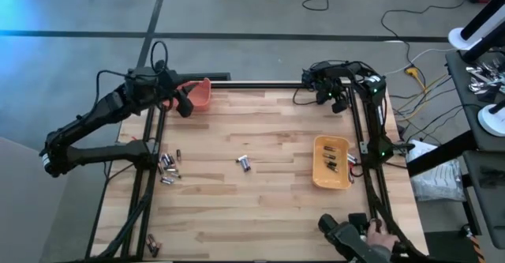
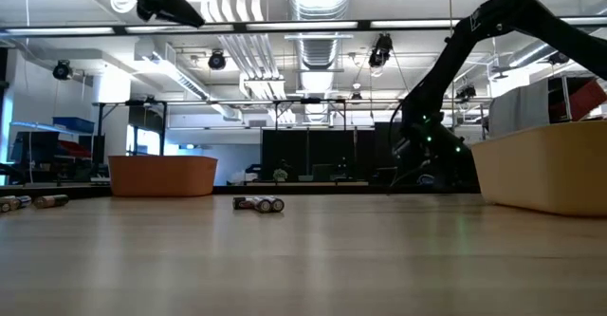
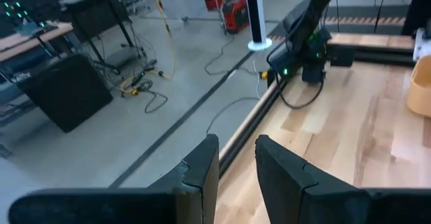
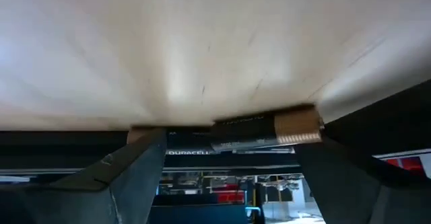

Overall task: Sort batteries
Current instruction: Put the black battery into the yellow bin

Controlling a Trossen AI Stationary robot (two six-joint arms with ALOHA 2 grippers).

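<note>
Right gripper [image 4: 230,144]: jaws wide, straddling two Duracell batteries [image 4: 266,128] lying on the desk [image 1: 260,212] at its far right corner, not clamped. Left gripper [image 3: 236,153]: jaws narrow, empty, raised over the orange bin [image 1: 202,94] at the far left corner. Other batteries: pair mid-desk [image 1: 245,163], cluster by the left edge [image 1: 167,168], a few in the yellow bin [image 1: 332,185] on the right, two near the front left corner [image 1: 151,244].

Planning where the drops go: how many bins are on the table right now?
2. An orange bin sits at the table's far edge beside the left gripper. A yellow bin lies near the right edge with batteries inside. None seems hidden.
</note>
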